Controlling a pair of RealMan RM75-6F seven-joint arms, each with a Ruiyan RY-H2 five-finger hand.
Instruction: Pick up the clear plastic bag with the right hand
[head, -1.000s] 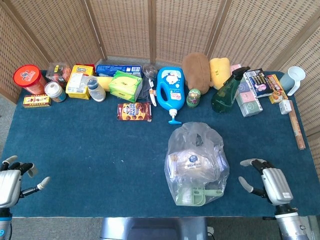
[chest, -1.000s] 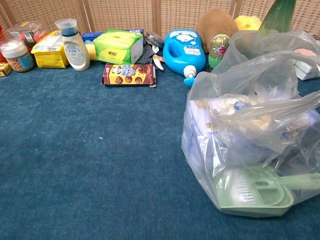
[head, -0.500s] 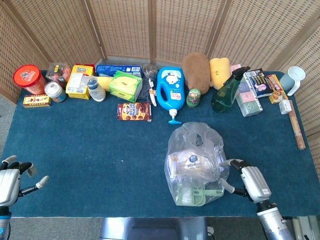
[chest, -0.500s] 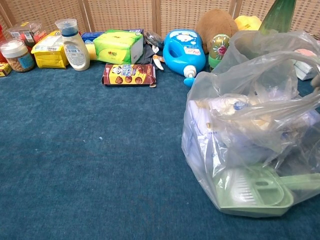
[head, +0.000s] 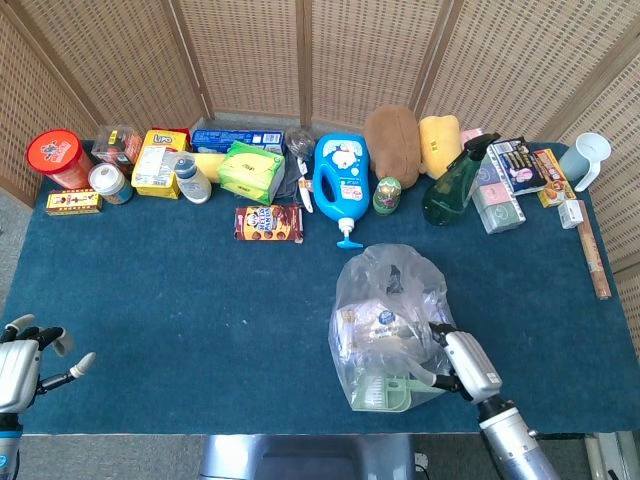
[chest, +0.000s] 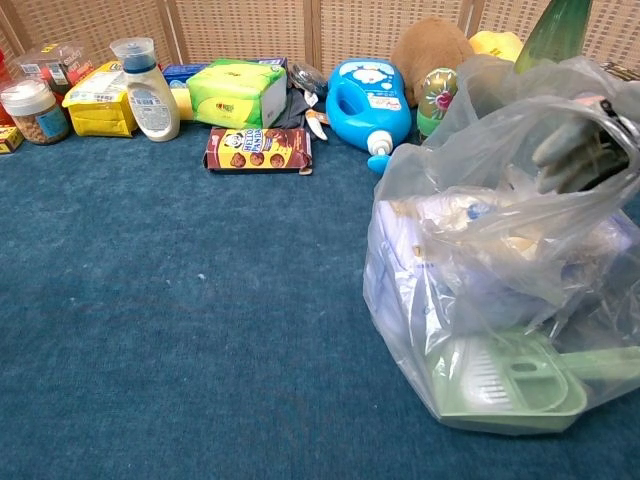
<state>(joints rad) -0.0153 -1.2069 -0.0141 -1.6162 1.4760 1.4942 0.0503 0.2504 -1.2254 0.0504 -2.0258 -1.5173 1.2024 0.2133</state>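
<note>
The clear plastic bag (head: 392, 322) stands on the blue table front of centre, bulging with packets and a green scoop (head: 385, 392). My right hand (head: 462, 364) is at the bag's lower right side, its spread fingers (head: 437, 337) touching the plastic without closing on it. The chest view shows the bag (chest: 480, 280) close up at the right. There the right hand (chest: 578, 150) appears blurred through the plastic near the bag's top. My left hand (head: 22, 360) hovers open at the table's front left corner, holding nothing.
Goods line the back of the table: a red canister (head: 58, 158), a yellow box (head: 160, 160), a blue detergent bottle (head: 340, 180), a brown plush (head: 393, 132), a green spray bottle (head: 452, 182) and a white cup (head: 588, 158). A cookie box (head: 268, 223) lies behind the bag.
My right hand has moved left from the front right of the table up against the bag's right side; the plastic near the top has shifted slightly. The left hand stayed put.
</note>
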